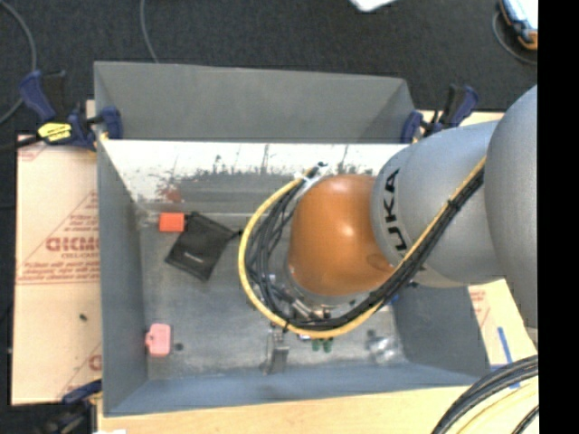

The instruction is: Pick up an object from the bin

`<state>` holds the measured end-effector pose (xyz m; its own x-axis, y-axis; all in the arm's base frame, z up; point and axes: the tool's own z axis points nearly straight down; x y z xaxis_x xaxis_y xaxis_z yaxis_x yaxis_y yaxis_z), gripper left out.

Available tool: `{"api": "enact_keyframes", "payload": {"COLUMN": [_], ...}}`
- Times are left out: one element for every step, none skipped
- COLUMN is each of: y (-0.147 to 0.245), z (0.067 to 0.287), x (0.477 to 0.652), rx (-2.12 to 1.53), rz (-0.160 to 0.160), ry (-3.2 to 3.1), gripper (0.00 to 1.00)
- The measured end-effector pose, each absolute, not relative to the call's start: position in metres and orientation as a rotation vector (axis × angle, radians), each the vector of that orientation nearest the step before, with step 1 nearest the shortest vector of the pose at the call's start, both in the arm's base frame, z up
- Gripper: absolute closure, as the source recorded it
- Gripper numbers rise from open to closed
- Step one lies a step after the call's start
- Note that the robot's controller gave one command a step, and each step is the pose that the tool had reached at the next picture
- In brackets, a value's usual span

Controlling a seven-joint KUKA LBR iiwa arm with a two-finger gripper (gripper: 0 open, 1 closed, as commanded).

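Dark carpet surrounds the grey metal bin point(118, 269), whose floor is mostly bare. Reaching in from the right, the arm point(452, 206) carries an orange cover point(335, 233) ringed by looped cables point(258, 251), and its tip points down near the middle of the bin's front wall. I cannot tell whether the jaws are wide or narrow, or whether anything sits between them. Nearest the tip are small green bits point(317, 344) and, to the right, a clear crumpled thing point(382, 346). Well apart, at the left, lie a pink block point(158, 339) by the front corner, and an orange block point(171, 221) just beside a flat black square point(199, 247).
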<state>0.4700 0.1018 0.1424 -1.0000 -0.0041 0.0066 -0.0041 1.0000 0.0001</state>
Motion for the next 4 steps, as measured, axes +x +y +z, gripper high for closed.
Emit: {"api": "enact_keyframes", "payload": {"y": [0.101, 0.134, 0.129, 0.152], "z": [0.146, 0.068, 0.129, 0.109], "x": [0.472, 0.578, 0.577, 0.614], "rx": [-0.001, 0.258, 0.047, 0.913], "rz": [-0.002, -0.002, -0.005, -0.002], "ry": [-3.143, -3.13, -3.151, -3.012], "gripper": [0.0, 0.0, 0.0, 0.0]}}
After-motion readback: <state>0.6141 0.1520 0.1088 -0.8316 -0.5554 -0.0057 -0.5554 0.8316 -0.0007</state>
